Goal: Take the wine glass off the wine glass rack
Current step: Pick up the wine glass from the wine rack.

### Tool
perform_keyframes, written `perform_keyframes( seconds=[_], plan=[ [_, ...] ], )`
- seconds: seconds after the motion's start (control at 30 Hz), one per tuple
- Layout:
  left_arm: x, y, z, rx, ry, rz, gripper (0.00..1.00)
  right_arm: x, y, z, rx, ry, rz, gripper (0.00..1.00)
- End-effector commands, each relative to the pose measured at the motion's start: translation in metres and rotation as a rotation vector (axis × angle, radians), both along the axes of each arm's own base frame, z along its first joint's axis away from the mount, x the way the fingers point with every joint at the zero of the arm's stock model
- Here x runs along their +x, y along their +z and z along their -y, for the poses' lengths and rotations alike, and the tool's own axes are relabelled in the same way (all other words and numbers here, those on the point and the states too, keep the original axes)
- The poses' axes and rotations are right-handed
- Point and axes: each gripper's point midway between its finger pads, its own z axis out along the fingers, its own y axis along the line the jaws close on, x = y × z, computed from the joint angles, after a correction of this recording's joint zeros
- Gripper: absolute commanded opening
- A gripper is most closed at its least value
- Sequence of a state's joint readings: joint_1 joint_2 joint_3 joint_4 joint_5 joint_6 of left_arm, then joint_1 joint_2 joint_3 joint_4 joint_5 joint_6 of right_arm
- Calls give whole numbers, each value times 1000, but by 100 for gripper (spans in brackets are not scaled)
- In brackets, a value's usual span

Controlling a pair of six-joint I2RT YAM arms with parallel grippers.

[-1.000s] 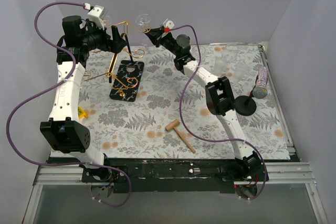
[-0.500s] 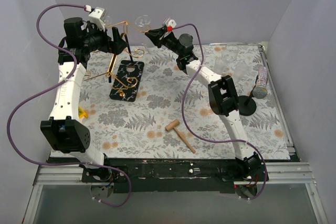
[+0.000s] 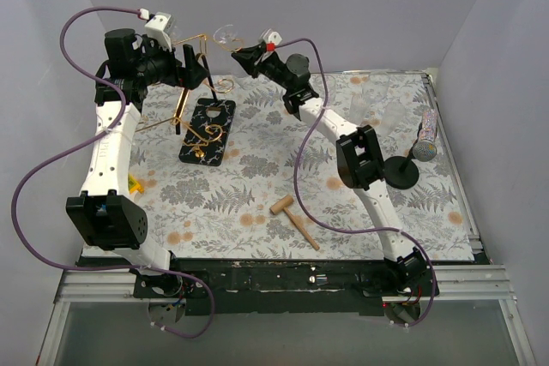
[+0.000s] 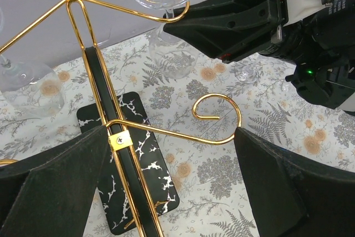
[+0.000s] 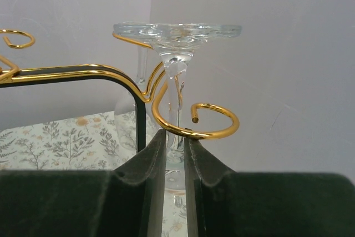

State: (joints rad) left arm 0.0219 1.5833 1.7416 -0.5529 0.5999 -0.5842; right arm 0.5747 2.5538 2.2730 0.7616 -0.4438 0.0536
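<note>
We see the rack (image 3: 207,130) standing at the back left of the surface (image 3: 257,186). A wine glass (image 5: 177,31) hangs upside down from its upper right arm, its stem clamped between the fingers of the right tool (image 5: 175,138). The left tool (image 4: 172,134) straddles the rack's post, jaws wide apart. A mallet (image 3: 294,219) lies nearer the front, right of the rack.

A table (image 3: 257,199) covered in a grey fern-and-flower print carried the wine glass rack (image 3: 206,130), standing on its black base at the far left. A wooden mallet (image 3: 294,219) lay near the front centre, a black round stand (image 3: 401,173) stood at the right, and two clear glasses (image 3: 393,116) stood behind it.
</note>
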Motion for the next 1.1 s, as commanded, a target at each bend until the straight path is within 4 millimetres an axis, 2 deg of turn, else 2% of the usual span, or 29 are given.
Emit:
perform_keyframes(
  seconds=[0.0,0.17,0.63,0.77,0.8,1.07],
  plan=[
    [-9,10,0,10,10,29,98,-5,63,4,105,-63,173,1],
    [-7,9,1,10,5,25,98,-2,56,4,101,-74,159,1],
    [2,6,2,5,0,3,98,29,43,17,138,-241,148,1],
    [3,6,0,15,6,5,98,31,35,15,132,-243,156,1],
    [0,5,15,18,-28,6,98,31,34,14,131,-241,155,1],
    [-1,1,25,25,-49,-6,98,33,36,15,163,-275,169,1]
  ],
)
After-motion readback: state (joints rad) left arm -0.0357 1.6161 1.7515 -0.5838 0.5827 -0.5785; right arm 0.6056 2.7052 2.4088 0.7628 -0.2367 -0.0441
